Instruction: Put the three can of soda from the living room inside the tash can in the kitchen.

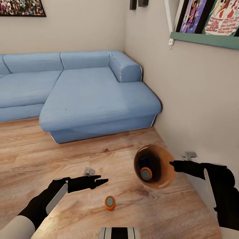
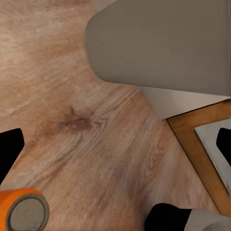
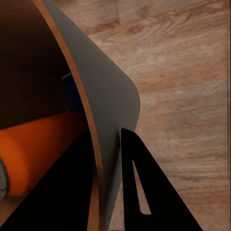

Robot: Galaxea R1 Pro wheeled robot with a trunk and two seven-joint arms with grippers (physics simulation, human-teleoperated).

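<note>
My right gripper (image 1: 172,164) is shut on the rim of the tash can (image 1: 166,181), one finger inside and one outside. The brown bin hangs tilted above the plank floor of the living room, its mouth turned toward me. Inside lie an orange can of soda (image 1: 146,173) and a blue one (image 1: 144,162); the right wrist view shows the bin wall (image 3: 106,86), the orange can (image 3: 38,154) and a bit of the blue can (image 3: 72,94). Another orange can (image 1: 110,202) (image 2: 24,211) lies on the floor. My left gripper (image 1: 99,182) (image 2: 115,154) hovers open just behind it.
A big blue corner sofa (image 1: 93,96) fills the back. A plain wall (image 1: 199,99) runs close along the right, with a green shelf of pictures (image 1: 205,38) up high. Small grey fittings (image 1: 89,171) (image 1: 189,154) sit on my wrists. My base (image 1: 119,232) is at the front.
</note>
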